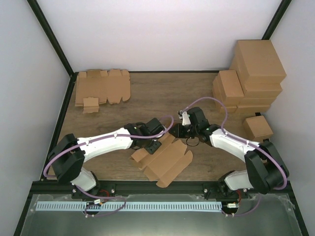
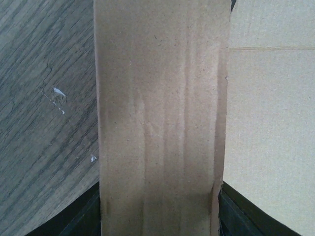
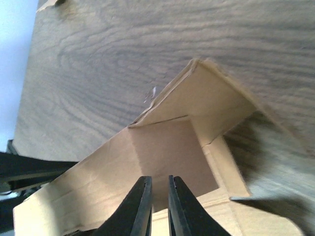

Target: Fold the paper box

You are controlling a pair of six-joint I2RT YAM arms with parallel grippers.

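The paper box (image 1: 165, 160), a brown die-cut sheet with some panels raised, lies at the middle near edge of the table. My left gripper (image 1: 152, 145) is at its left end. In the left wrist view a long cardboard panel (image 2: 162, 113) fills the space between the two dark fingers (image 2: 83, 219), and the gripper (image 2: 160, 211) is shut on that panel across its width. My right gripper (image 1: 184, 132) hovers over the box's upper right corner. Its fingers (image 3: 159, 179) are almost together with only a thin slit, above a folded-up flap and inner panel (image 3: 172, 152).
A pile of flat cardboard blanks (image 1: 102, 88) lies at the back left. Finished brown cartons (image 1: 251, 78) are stacked at the back right, with one small carton (image 1: 257, 128) nearer the right arm. Black frame rails border the wooden table (image 1: 147, 105).
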